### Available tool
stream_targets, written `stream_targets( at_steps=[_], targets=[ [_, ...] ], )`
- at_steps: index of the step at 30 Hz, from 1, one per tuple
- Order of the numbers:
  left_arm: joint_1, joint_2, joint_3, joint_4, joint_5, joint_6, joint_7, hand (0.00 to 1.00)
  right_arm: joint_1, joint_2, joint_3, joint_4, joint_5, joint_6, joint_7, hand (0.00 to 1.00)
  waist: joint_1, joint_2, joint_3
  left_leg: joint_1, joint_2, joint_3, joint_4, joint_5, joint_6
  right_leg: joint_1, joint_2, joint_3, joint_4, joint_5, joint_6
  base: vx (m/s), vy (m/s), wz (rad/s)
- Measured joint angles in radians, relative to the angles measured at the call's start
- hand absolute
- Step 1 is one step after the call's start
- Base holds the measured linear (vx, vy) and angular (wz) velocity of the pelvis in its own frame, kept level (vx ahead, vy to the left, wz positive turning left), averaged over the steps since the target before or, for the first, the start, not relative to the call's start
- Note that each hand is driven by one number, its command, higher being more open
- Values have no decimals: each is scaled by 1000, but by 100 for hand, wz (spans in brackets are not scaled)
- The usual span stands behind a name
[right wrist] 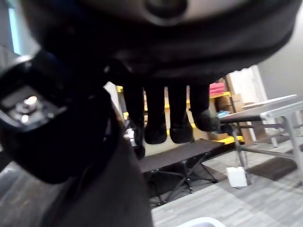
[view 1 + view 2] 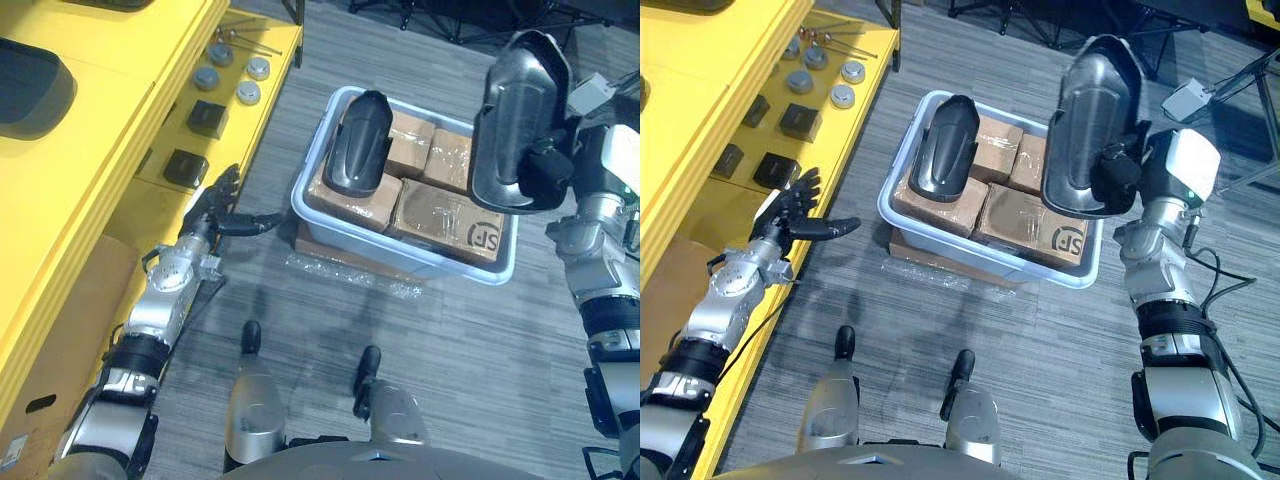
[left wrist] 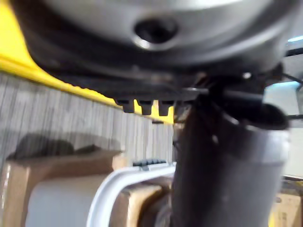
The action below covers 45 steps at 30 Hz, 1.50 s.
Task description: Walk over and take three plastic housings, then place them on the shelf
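Clasping raised housing (image 2: 1088, 110), right hand (image 2: 1121, 172)

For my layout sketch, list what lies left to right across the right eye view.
yellow shelf → left hand → resting housing → held housing

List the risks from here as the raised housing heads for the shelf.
1. The right hand grips the raised housing at its lower edge, high above the bin; it may slip and drop onto the second housing lying there.
2. The yellow shelf carries black blocks and metal discs; setting down there could knock them.
3. The open left hand hangs close to the shelf edge and may bump it.
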Motion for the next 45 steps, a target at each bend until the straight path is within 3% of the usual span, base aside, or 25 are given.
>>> stream_targets(
  at_steps=[3,10,16,21,24,45],
  targets=[
    [-9,0,-25,0,-98,116,-43,100,1,45,17,-41,-66,-63,3,0,-16,-10,-13,9,0,6,-5,1,0,3,0,4,0,0,0,-5,-3,-5],
    [-28,-1,-71,5,-307,244,-74,100,44,71,86,-89,-144,-150,13,0,-22,-7,-18,13,-2,6,-20,11,2,3,0,3,-3,0,0,0,0,0],
    [-49,-17,-95,10,-422,245,-73,100,56,73,148,-121,-184,-248,13,0,-24,21,-43,16,-3,4,-34,19,6,4,0,-1,-7,0,0,0,-1,1],
    [-49,-44,-99,11,-571,239,-73,100,79,74,176,-132,-224,-322,13,0,-22,24,-68,30,-4,2,-39,20,7,22,0,-9,-14,0,0,-2,-5,3],
    [-48,-65,-103,11,-581,239,-70,100,92,88,201,-132,-224,-354,13,0,-22,27,-86,30,-4,-4,-40,21,9,28,0,-18,-16,0,0,-29,-4,6],
    [-1,-159,-234,-17,-653,287,-55,100,155,180,344,-124,-302,-364,33,0,-20,50,-170,84,-12,-27,-91,38,9,104,0,-60,-67,7,8,2,-5,4]
  ],
)
